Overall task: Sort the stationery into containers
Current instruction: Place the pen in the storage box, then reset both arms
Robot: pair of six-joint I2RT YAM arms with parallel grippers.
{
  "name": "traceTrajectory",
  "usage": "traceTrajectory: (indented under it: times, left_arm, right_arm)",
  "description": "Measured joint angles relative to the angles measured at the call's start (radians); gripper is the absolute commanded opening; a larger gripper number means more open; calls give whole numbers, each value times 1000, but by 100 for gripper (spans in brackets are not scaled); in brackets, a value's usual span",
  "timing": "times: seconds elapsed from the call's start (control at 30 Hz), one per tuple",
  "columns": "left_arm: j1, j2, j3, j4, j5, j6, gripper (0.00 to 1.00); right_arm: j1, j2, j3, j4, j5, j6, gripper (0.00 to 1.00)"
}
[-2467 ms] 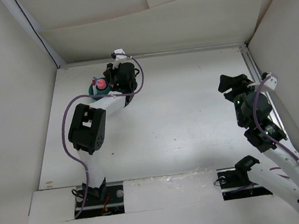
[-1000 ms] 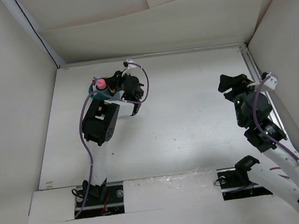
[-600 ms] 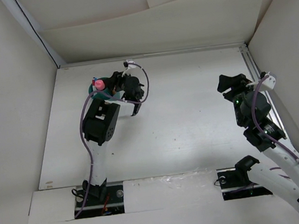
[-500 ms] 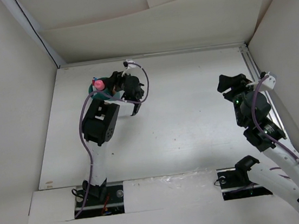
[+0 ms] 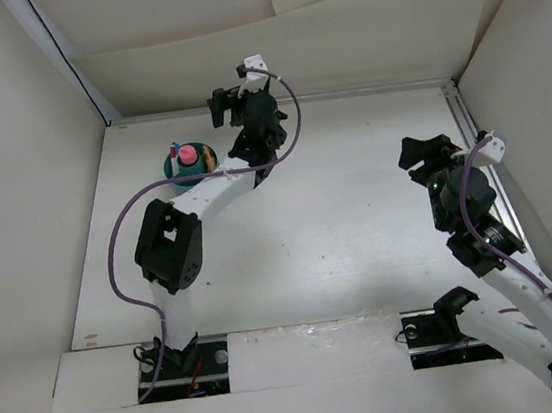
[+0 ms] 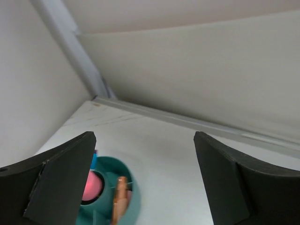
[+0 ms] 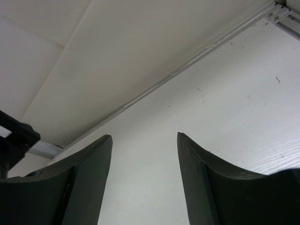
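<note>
The teal container stands at the table's back left. It holds stationery: a pink piece and an orange piece. The left wrist view shows the container low in the picture with the pink piece, the orange piece and a blue cap in its compartments. My left gripper hangs wide open and empty, up near the back wall, behind and right of the cup. Over the table's right side, my right gripper is open with nothing between its fingers.
A back wall with a metal rail runs along the table's far edge, close behind my left gripper. Side walls close in the table on the left and right.
My left gripper opened wide and swung up from beside the cup's right side toward the back wall. The right arm stayed put.
</note>
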Motion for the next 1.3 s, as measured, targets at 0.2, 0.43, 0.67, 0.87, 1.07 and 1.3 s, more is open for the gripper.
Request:
traceTrajectory:
  times: [0.2, 0.43, 0.67, 0.87, 1.07, 1.3]
  left_arm:
    - [-66, -62, 145, -294, 109, -210, 100]
    - [-57, -198, 204, -657, 314, -507, 100]
    - [-31, -546, -117, -776, 559, -765, 100]
    - [-23, -801, -430, -811, 650, -874, 100]
    - [-14, -946, -586, -850, 700, -937, 100]
    - [-14, -1094, -695, -832, 730, -983, 100]
  right_arm:
    - [0, 19, 0, 1, -19, -3, 53]
    - [0, 28, 0, 5, -40, -7, 0]
    - [0, 38, 0, 9, -49, -5, 7]
    - [0, 44, 0, 13, -53, -8, 68]
    - [0, 76, 0, 15, -54, -6, 85]
    - [0, 100, 0, 18, -54, -7, 88]
